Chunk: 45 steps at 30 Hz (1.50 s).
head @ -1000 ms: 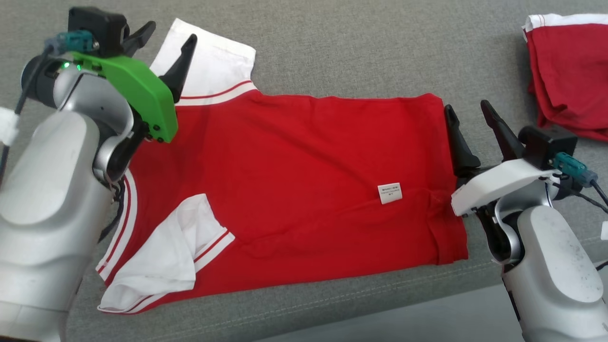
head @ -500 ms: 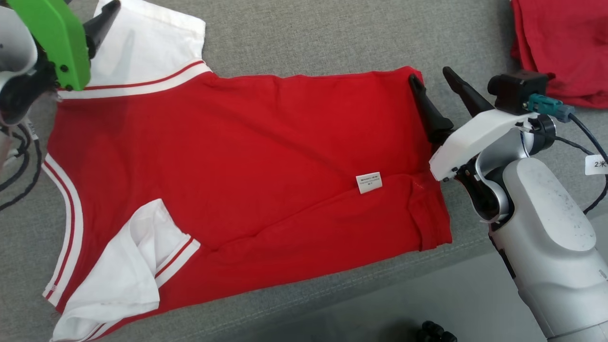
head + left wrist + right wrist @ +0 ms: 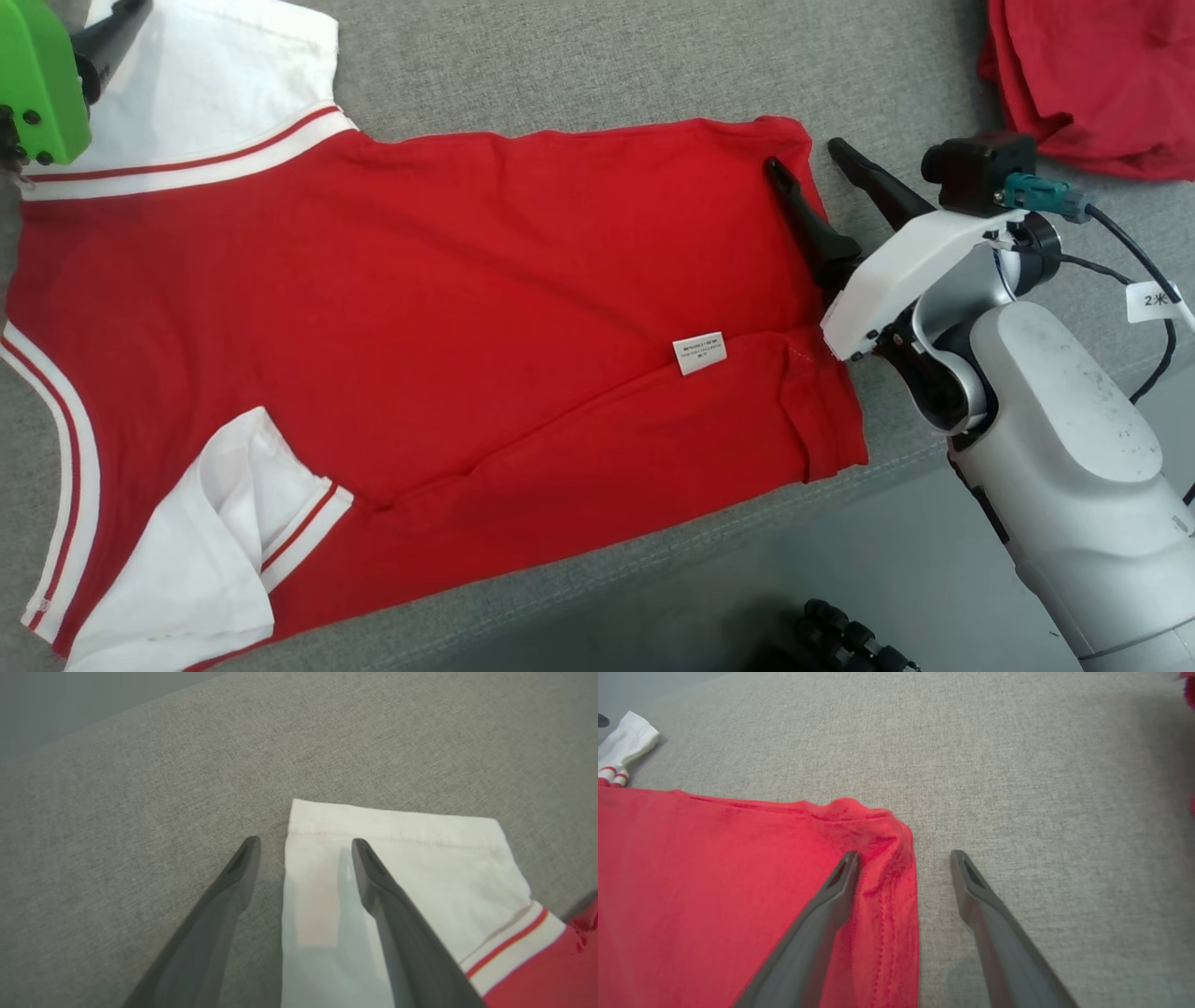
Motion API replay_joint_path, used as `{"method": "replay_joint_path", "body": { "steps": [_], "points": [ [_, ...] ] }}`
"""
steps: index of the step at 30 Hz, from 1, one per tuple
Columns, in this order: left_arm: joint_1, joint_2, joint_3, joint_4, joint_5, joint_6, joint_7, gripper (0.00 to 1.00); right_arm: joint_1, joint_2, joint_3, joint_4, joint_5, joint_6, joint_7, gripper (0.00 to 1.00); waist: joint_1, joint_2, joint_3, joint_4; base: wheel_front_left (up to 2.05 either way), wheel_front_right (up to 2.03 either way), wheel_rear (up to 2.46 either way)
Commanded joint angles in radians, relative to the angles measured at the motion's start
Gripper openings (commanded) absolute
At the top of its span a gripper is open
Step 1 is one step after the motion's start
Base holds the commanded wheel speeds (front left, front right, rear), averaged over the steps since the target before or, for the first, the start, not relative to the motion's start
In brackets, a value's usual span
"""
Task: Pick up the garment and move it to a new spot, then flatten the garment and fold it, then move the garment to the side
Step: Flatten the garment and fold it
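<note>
On the grey fabric surface (image 3: 579, 65) your red T-shirt (image 3: 448, 299) lies flat, left tool (image 3: 304, 841) open astride the white sleeve (image 3: 420, 858) edge, right tool (image 3: 903, 854) open astride the hem corner (image 3: 878, 826), placed, I'd say, to pinch both for folding.

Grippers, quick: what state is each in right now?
Left gripper: open, astride the sleeve edge, holding nothing.
Right gripper: open, astride the shirt hem corner, holding nothing.

Print on the white label (image 3: 700, 353) is too small to read; at nine o'clock the head view's edge cuts the red shirt (image 3: 420, 280).
</note>
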Motion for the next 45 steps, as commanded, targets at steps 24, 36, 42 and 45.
{"method": "replay_joint_path", "body": {
  "steps": [24,36,42,45],
  "points": [
    [-0.109,0.011,-0.135,0.110,-0.136,-0.002,-0.042,0.00,-0.081,-0.017,0.063,-0.057,0.038,-0.001,-0.067,0.00,-0.0001,0.0000,0.058,-0.042,0.00,0.00,0.00],
    [-0.075,0.063,-0.170,-0.062,-0.161,-0.002,-0.237,0.00,0.033,-0.085,0.003,-0.143,-0.023,-0.001,-0.100,0.00,-0.0001,0.0000,-0.005,0.057,0.00,0.00,0.00],
    [-0.006,0.125,-0.179,-0.211,-0.142,-0.002,-0.381,0.00,0.106,-0.160,-0.002,-0.163,-0.068,-0.001,-0.171,0.00,-0.0001,0.0000,-0.048,0.127,0.00,0.00,0.00],
    [0.049,0.156,-0.176,-0.292,-0.140,0.012,-0.449,0.00,0.136,-0.188,-0.009,-0.159,-0.082,-0.001,-0.197,0.00,-0.0001,0.0000,-0.068,0.157,0.00,0.00,0.00]
  ]
}}
